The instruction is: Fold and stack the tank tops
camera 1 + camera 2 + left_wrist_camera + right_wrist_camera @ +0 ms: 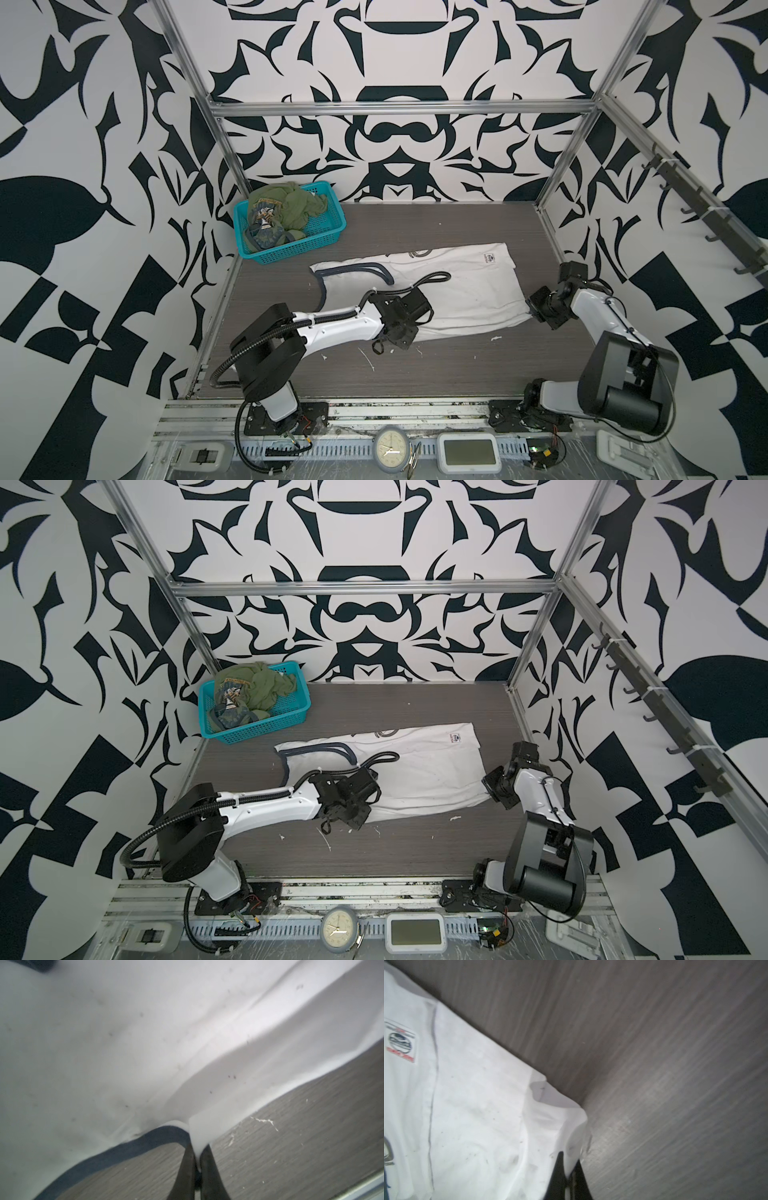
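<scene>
Grey wood-grain bench (pixel 436 374) floors a cell walled in bold black-and-white pattern. The left gripper (pixel 196 1156) has its jaws pressed together on a pinch of the white tank top (pixel 457 286). In the left wrist view the white cloth rises out from between the dark fingers (pixel 185 1167), right where the navy trim (pixel 124 1151) of an armhole curves in to meet them. The right gripper (pixel 571 1169) is likewise clamped on that same top. Its jaws nip the bunched cloth at the near right corner, by the hem, and the fabric puckers into small folds just above the grip.

Between the two arms the white tank top lies spread across the middle of the bench. Its trimmed neck and armholes point to the left and its hem to the right, and a small printed label (pixel 490 258) sits near the far right corner.

Well apart, in the far left corner of the bench, stands a teal mesh basket (pixel 299 251). The olive green tank top (pixel 286 205) is crumpled inside it, with part of its badge print showing.
</scene>
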Robot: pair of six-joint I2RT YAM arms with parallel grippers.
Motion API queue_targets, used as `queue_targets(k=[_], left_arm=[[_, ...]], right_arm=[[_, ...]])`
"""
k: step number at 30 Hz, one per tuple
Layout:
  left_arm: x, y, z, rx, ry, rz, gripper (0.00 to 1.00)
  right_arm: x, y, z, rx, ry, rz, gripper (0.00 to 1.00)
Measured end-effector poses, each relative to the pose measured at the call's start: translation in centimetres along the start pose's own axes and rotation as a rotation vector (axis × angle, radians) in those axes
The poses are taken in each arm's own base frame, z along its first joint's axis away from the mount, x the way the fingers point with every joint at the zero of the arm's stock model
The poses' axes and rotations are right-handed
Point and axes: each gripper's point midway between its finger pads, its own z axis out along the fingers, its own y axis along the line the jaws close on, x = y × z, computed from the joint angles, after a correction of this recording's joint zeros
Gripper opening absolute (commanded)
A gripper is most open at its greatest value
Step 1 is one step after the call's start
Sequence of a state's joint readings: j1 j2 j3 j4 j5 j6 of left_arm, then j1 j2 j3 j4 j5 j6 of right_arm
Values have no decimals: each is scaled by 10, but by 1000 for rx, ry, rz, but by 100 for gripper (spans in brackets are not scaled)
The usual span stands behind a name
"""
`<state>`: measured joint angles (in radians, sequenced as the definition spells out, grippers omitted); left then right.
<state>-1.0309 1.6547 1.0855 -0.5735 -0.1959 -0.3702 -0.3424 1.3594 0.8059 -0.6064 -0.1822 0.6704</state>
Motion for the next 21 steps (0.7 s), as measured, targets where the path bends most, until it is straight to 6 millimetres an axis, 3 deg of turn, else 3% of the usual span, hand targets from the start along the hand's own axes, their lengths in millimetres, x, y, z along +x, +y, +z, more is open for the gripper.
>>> queue_targets(k=[6,12,21], left_arm=[[-51,25,-13,10,-84,-49,4],[-89,57,3,3,-100,-115,4],[-104,90,40,4,-51,-194,5]], right_arm=[[-12,41,6,-39,15,-57,1],[-36,79,16,-67,-3,-76,1],[-62,110,47,-57,4,-90,4]])
